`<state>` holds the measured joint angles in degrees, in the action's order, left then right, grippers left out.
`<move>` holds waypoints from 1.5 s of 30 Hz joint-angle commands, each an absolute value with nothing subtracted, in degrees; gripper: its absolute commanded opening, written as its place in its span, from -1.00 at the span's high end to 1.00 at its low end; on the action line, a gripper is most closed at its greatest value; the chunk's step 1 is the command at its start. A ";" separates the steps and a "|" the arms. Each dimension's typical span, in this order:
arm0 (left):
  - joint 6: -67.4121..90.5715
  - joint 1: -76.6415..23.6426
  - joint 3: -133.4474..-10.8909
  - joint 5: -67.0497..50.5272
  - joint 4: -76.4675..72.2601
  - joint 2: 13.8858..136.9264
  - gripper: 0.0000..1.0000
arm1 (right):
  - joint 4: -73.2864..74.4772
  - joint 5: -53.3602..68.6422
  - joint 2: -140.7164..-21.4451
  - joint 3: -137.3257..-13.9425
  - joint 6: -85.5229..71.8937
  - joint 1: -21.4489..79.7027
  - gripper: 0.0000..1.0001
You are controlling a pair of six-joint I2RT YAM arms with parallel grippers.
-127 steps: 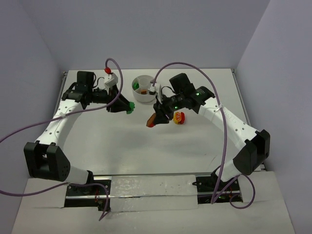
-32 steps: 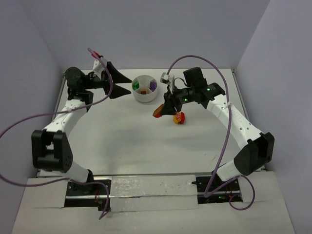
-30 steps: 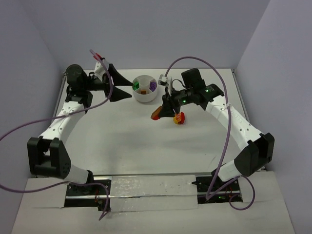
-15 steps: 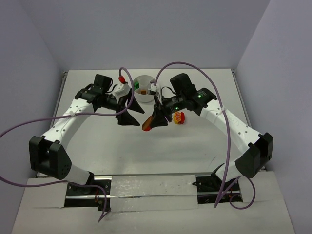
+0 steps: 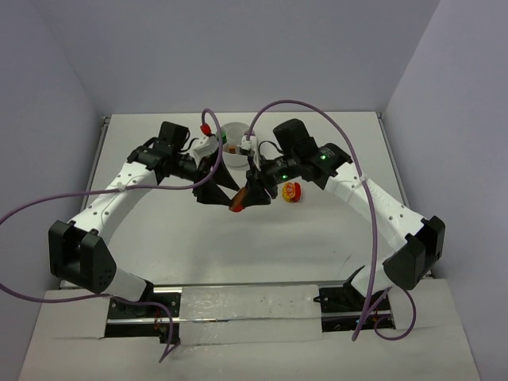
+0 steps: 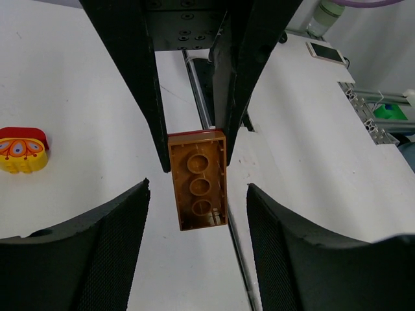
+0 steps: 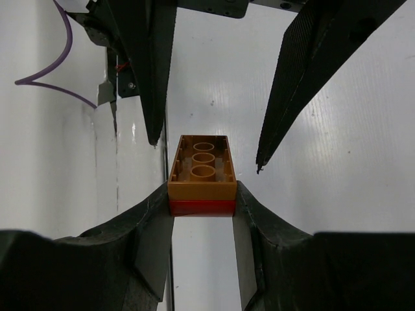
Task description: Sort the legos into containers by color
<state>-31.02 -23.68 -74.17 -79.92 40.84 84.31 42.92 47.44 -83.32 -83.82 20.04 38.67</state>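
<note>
My right gripper (image 7: 202, 194) is shut on an orange-brown lego stacked on a red one (image 7: 202, 170) and holds the pair above the table's middle (image 5: 236, 206). My left gripper (image 6: 197, 214) is open and faces it. Its fingers (image 7: 154, 78) stand either side of the brick's free end (image 6: 194, 165) without touching it. A yellow-and-red lego (image 5: 292, 190) lies on the table right of the grippers; it also shows in the left wrist view (image 6: 23, 149). The white bowl (image 5: 230, 129) stands behind both grippers, partly hidden by them, with a bit of orange and green showing inside.
Purple cables (image 5: 302, 105) arch over both arms. The white table ends at the back wall behind the bowl. An aluminium rail (image 5: 246, 305) runs along the near edge between the arm bases.
My left arm has swung from the back left, beside the bowl, to the middle, its open gripper now round the brick's end. My right gripper moved slightly left and nearer, still holding the brick.
</note>
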 commanded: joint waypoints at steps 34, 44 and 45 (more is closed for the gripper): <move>-18.29 -26.02 -73.22 -80.60 28.46 82.88 0.39 | 39.64 45.45 -83.94 -86.13 14.85 39.55 1.00; -13.89 -23.92 -72.07 -79.22 25.16 82.38 1.00 | 40.43 43.47 -82.49 -83.87 16.50 39.64 1.00; -13.94 -23.37 -72.07 -79.24 25.19 82.35 1.00 | 40.57 43.36 -82.25 -83.60 16.72 39.64 1.00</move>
<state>-16.49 -24.89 -71.87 -78.46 28.63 84.20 42.40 44.83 -84.53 -84.03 15.33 39.13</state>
